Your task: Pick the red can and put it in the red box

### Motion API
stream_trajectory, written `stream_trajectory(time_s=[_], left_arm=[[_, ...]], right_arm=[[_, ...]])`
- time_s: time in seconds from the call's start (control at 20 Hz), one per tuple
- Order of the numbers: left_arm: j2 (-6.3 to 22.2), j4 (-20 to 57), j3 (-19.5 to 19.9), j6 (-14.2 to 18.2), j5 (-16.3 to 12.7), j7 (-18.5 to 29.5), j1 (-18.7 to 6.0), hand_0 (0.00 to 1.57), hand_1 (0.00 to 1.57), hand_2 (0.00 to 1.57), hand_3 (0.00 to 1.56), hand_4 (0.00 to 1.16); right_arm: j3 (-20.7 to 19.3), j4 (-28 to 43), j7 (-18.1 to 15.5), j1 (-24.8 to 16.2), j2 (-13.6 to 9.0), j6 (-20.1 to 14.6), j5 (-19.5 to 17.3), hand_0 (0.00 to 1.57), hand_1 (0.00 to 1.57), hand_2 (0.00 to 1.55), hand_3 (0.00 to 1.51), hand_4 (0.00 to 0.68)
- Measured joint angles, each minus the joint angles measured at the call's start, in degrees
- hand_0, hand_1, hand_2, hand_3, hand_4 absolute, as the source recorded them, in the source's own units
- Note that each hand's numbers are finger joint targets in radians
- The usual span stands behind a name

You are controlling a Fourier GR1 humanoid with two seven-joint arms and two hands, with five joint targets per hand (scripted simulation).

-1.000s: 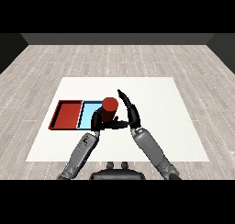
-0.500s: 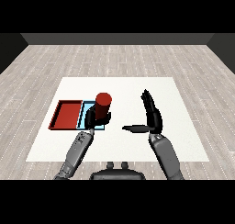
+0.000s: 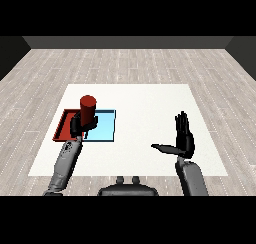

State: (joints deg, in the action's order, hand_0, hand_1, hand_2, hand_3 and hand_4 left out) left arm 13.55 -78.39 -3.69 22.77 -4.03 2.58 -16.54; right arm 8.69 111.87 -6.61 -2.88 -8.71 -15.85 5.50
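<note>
- The red can point(image 3: 88, 108) is held upright in the left hand point(image 3: 79, 125), whose fingers are curled round its lower part.
- The can is positioned at the junction of the two trays, above the right edge of the red tray point(image 3: 62, 129) and the left edge of the light blue tray point(image 3: 106, 132). Whether it is lifted clear of the tray floors cannot be told from this view.
- The right hand point(image 3: 184, 138) is held well apart at the right of the white table point(image 3: 145, 103), fingers straight and thumb spread to the left; nothing is held in it.
- The step in hand is judged to be the carry toward the red tray.
- For the next move, a short shift to the left is called for, so that the can is centred over the red tray, followed by lowering and release.
- Care is advised at the shared tray walls, where the can base could catch.
</note>
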Motion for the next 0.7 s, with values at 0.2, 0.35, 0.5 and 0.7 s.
stream_trajectory(time_s=[0.2, 0.35, 0.5, 0.7], left_arm=[[5.8, 7.4, 5.1, -1.7, -0.2, -1.1, -1.8, 1.57, 1.57, 1.57, 1.50, 1.10], [9.1, 15.9, 8.5, -3.7, -0.5, 0.7, -3.4, 1.57, 1.57, 1.57, 1.50, 1.06], [9.7, 27.2, 10.5, -4.4, 0.2, 4.2, -6.6, 1.57, 1.57, 1.57, 1.51, 1.04], [9.9, 41.6, 12.0, -3.3, 2.0, 6.4, -11.9, 1.57, 1.57, 1.50, 1.41, 1.00]], right_arm=[[-3.7, -2.4, -1.8, -2.6, -0.9, 0.5, 1.5, 0.00, 0.00, 0.00, 0.00, 0.000], [-6.8, -5.8, -2.2, -2.8, -1.8, 1.4, 3.1, 0.00, 0.00, 0.00, 0.00, 0.000], [-7.9, -9.3, -3.6, -2.8, -1.8, 1.5, 2.9, 0.00, 0.00, 0.00, 0.00, 0.000], [-9.0, -12.4, -3.9, -1.2, -1.8, 1.0, 2.4, 0.00, 0.00, 0.00, 0.00, 0.000]])
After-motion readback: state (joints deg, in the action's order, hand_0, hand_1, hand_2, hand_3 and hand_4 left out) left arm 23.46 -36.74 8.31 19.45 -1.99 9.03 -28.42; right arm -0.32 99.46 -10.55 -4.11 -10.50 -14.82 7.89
